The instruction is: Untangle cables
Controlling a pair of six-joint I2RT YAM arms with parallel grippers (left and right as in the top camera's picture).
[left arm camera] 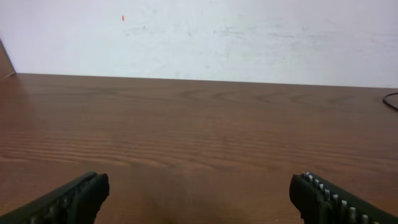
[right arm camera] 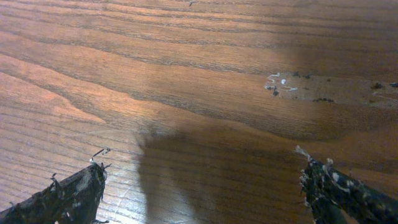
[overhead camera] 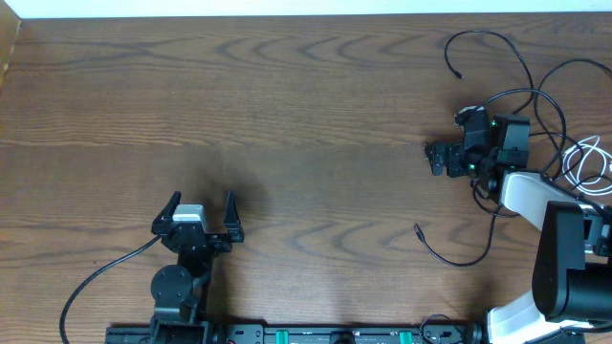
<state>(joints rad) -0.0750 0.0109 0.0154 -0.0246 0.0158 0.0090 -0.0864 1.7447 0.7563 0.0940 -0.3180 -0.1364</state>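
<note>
At front-left edge, left gripper (overhead camera: 202,201): jaws wide apart, nothing between them.
right gripper (overhead camera: 432,159): near right edge, jaws wide, empty, above bare wood.
front black cable (overhead camera: 449,259): loose, plug end just in front of right gripper.
back black cable (overhead camera: 490,33): looped toward back-right corner.
white cable (overhead camera: 577,161): coiled at right edge.
table (overhead camera: 316,115): brown woodgrain.

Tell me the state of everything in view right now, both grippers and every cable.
left gripper, open, empty
right gripper, open, empty
upper black cable, loose, ungripped
lower black cable, loose, far end hidden under right arm
white cable, looped, ungripped
</note>
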